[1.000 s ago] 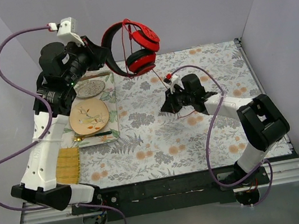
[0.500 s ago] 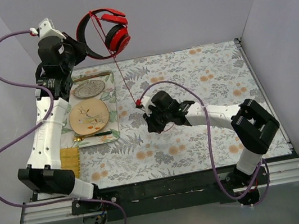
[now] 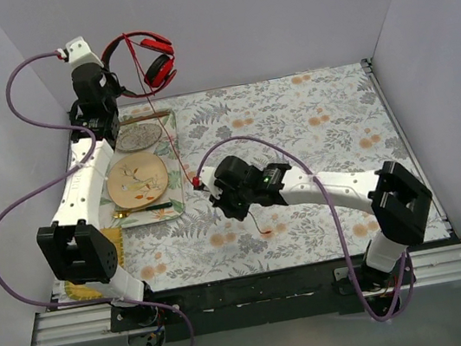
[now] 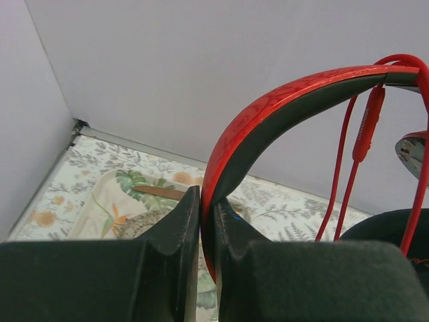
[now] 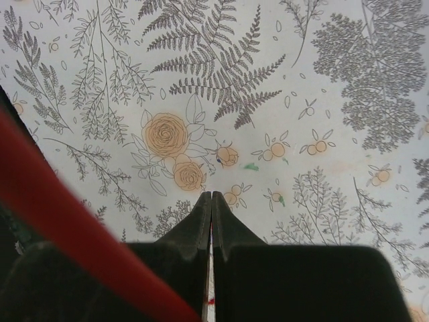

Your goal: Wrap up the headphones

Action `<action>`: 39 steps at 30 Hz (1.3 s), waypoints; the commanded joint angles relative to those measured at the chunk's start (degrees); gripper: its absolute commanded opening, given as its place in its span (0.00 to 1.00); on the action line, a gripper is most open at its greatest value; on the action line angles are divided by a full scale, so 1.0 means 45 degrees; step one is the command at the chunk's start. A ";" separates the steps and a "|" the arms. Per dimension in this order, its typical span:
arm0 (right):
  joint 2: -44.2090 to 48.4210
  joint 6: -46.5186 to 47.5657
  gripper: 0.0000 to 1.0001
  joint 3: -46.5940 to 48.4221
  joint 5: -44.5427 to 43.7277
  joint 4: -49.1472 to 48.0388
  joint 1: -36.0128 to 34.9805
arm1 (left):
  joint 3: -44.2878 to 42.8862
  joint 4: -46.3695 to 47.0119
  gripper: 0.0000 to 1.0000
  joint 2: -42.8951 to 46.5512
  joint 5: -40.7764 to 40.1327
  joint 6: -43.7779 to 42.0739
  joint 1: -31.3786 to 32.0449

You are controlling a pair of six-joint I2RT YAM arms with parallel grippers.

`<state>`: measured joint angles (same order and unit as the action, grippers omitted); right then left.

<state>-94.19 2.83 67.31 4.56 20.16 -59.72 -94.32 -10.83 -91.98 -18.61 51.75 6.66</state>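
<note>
The red headphones point(image 3: 145, 59) hang in the air at the far left, near the back wall. My left gripper point(image 3: 114, 84) is shut on their black-and-red headband point(image 4: 268, 111), which runs between its fingertips in the left wrist view point(image 4: 206, 196). The thin red cable point(image 3: 165, 122) runs from the earcups point(image 3: 163, 68) down to my right gripper point(image 3: 229, 208), low over the floral cloth beside the tray. That gripper is shut point(image 5: 212, 196) with the cable point(image 5: 210, 302) showing between its fingers. The cable's end point(image 3: 263, 231) trails on the cloth.
A tray point(image 3: 174, 160) at the left holds a floral plate point(image 3: 137, 179), a grey patterned plate point(image 3: 139, 136) and a gold utensil point(image 3: 123, 214). A yellow bamboo mat point(image 3: 106, 245) lies in front of it. Walls enclose the left, back and right sides.
My left arm has swung the headphones leftward and back toward the rear corner. My right gripper has moved left and nearer across the cloth toward the tray, pulling the cable along.
</note>
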 commanded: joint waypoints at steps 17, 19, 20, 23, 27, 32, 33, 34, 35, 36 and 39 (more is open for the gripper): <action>0.1713 -0.0199 0.01 0.0415 -0.0214 0.1145 -0.0204 | -0.0539 0.2567 0.00 -0.0359 -0.0435 -0.2477 -0.0287; 0.1635 -0.0277 0.01 0.0375 -0.0134 0.1008 -0.0302 | -0.0971 0.2001 0.00 -0.0652 -0.0182 -0.1970 -0.0326; 0.1615 -0.0335 0.01 0.0317 -0.0037 0.0911 -0.0418 | -0.1263 0.1668 0.00 -0.0730 -0.0065 -0.1775 -0.0365; 0.1245 -0.0531 0.01 0.0238 0.0450 0.0481 -0.0828 | -0.1908 0.0538 0.00 -0.1179 0.0654 -0.0624 -0.0560; 0.0251 -0.0531 0.01 0.0452 0.0433 0.0422 -0.1337 | -0.2788 -0.0678 0.00 -0.1532 0.2394 0.1290 -0.1067; -0.0357 -0.0531 0.01 0.0648 0.0491 0.0266 -0.1494 | -0.2789 -0.1439 0.00 -0.1395 0.4598 0.2814 -0.1244; -0.0435 -0.0531 0.01 0.0648 0.0472 0.0227 -0.1494 | -0.2770 -0.1518 0.00 -0.1376 0.4875 0.2972 -0.1264; -0.0494 -0.0512 0.01 0.0706 0.0375 0.0207 -0.1494 | -0.2673 -0.1519 0.00 -0.1298 0.5052 0.3031 -0.1283; -0.0533 -0.0492 0.01 0.0765 0.0277 0.0284 -0.1494 | -0.2595 -0.1480 0.00 -0.1162 0.5150 0.3167 -0.1284; -0.0649 -0.0473 0.01 0.0804 0.0276 0.0343 -0.1494 | -0.2536 -0.1461 0.00 -0.1122 0.5171 0.3207 -0.1284; -0.0651 -0.0473 0.01 0.0843 0.0393 0.0363 -0.1513 | -0.2496 -0.1500 0.00 -0.1102 0.4880 0.2956 -0.1284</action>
<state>-97.12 0.84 68.64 5.74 22.94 -66.43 -104.14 -19.46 -100.31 0.64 62.08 0.89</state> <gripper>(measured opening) 0.022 0.072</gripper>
